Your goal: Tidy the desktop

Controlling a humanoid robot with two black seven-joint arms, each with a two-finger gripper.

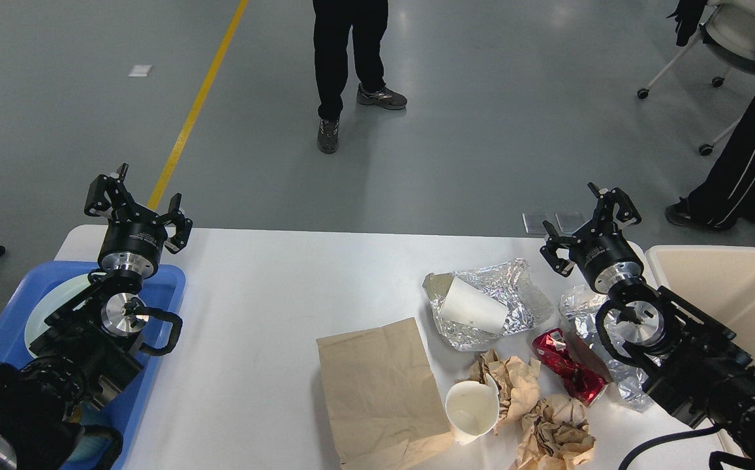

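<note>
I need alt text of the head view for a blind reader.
Two black arms with open grippers, left and right, hover over a white rectangular desktop littered with a flat brown paper bag, crumpled foil and white paper cups.

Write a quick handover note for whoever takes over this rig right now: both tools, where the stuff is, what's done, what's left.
Left tool: open, empty, raised over the blue tray.
Right tool: open, empty, above the desktop's right end, beside the beige bin.
On the desktop: white cup lying on crumpled foil, brown paper bag, upright cup, crumpled brown paper, crushed red can, more foil.
Done: no rubbish visible in the bin.
Left: all the rubbish still to clear.
</note>
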